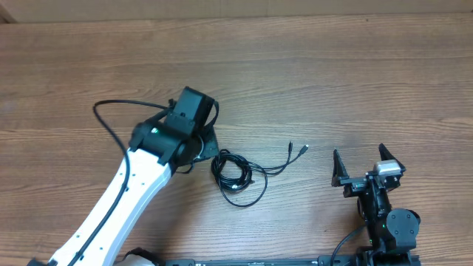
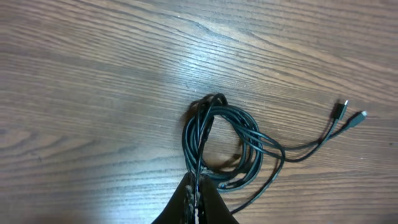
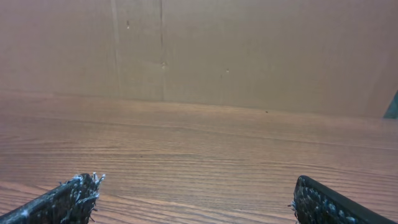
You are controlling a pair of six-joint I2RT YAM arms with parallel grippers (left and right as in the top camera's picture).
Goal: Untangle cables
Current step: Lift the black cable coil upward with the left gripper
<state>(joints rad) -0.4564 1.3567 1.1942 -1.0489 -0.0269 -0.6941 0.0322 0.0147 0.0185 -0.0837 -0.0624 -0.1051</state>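
**Left gripper shut and empty above the coil, right gripper wide and empty**

The wood-grain desk (image 1: 332,74) lies bare along its whole far edge and across its far right corner, so there is open room on every side of the bundle except towards the left arm. The white left arm (image 1: 126,192) comes in from the near left corner, and its black wrist covers the fingertips from overhead. The arm's own thick black lead (image 1: 111,118) loops out towards the left edge.

The right gripper (image 1: 360,159) sits near the near right edge with its jaws spread as wide as they go and nothing between them. Its own camera shows only bare wood and a brown panel (image 3: 249,50) beyond the far edge — no cord at all.

The cables (image 1: 238,174) lie as one loose black coil near the middle of the desk, closer to the near edge. Only the left wrist view shows the left gripper (image 2: 196,193): its jaws are closed tight on nothing, well above the coil. How many cords make up the coil is hard to tell. Two tails run out to the right and end in small plug ends (image 2: 351,115) — one silver-tipped, lying just beside each other.
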